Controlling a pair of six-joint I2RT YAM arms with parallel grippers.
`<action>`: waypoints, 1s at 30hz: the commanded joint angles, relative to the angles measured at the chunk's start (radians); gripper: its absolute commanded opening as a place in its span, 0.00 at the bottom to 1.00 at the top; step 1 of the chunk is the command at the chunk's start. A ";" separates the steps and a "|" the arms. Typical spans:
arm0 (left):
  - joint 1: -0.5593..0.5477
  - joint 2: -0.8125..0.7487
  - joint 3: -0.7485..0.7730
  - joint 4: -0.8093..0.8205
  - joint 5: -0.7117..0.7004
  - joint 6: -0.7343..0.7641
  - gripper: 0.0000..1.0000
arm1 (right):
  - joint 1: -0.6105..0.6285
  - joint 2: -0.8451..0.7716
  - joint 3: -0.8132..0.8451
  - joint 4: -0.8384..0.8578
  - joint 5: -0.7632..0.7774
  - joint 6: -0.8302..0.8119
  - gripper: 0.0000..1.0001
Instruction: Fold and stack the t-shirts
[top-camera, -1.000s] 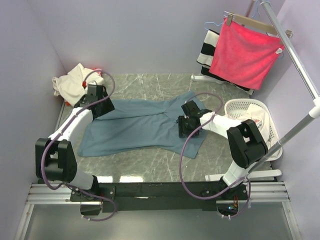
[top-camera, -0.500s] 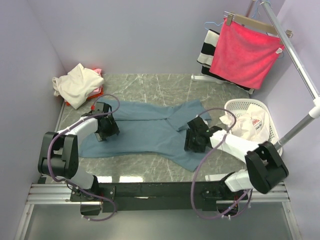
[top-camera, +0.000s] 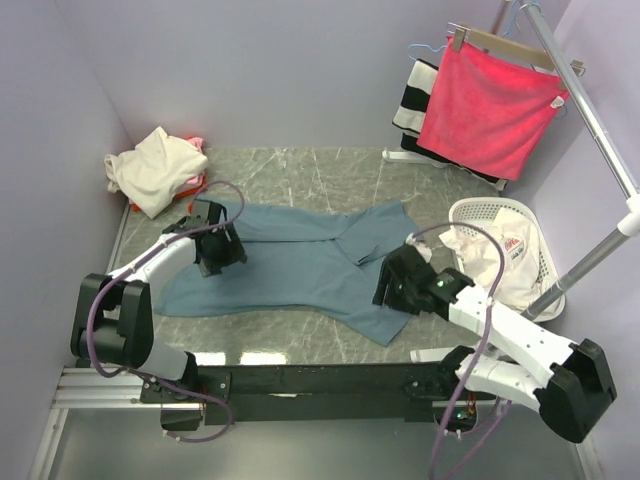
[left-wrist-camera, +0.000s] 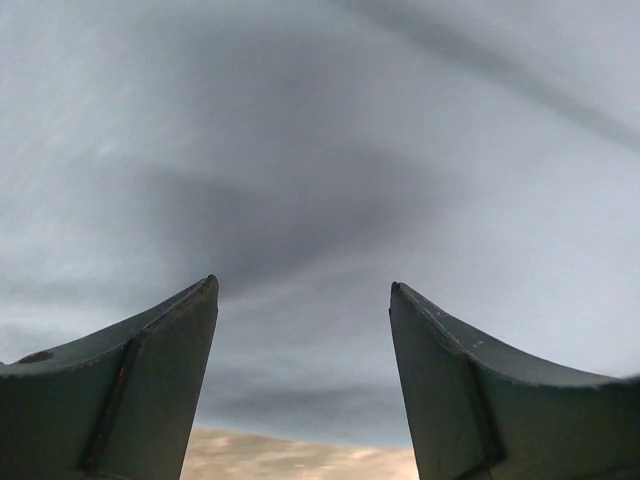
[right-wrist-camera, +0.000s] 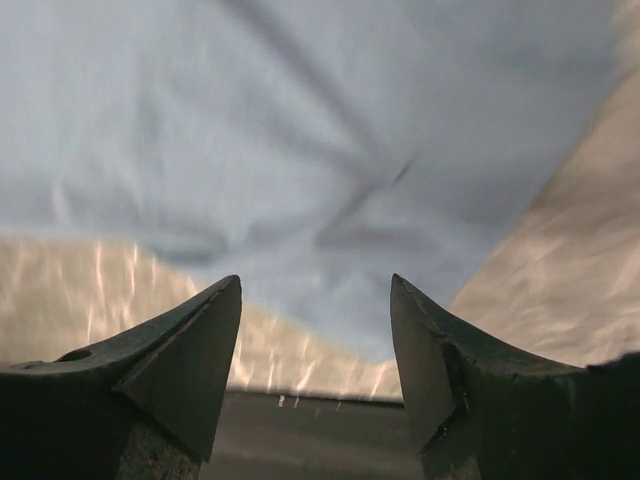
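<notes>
Your left gripper (left-wrist-camera: 303, 300) looks straight down onto blue-grey cloth (left-wrist-camera: 320, 150), which fills almost the whole view. Its two dark fingers (left-wrist-camera: 150, 390) rise from the bottom corners and stand well apart, with nothing caught between them. You can see soft, blurred folds running across the cloth as darker bands. Between the fingers at the bottom edge, a thin tan strip of table (left-wrist-camera: 300, 458) shows beyond the cloth's border.
</notes>
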 joint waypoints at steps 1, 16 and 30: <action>-0.033 -0.045 0.100 0.091 0.091 0.007 0.75 | 0.116 -0.068 -0.086 0.016 -0.057 0.152 0.67; -0.102 -0.077 0.053 0.110 0.077 0.034 0.76 | 0.434 -0.008 -0.126 -0.169 0.163 0.603 0.69; -0.102 -0.079 0.073 0.094 0.080 0.070 0.78 | 0.399 0.139 -0.160 0.001 0.206 0.577 0.69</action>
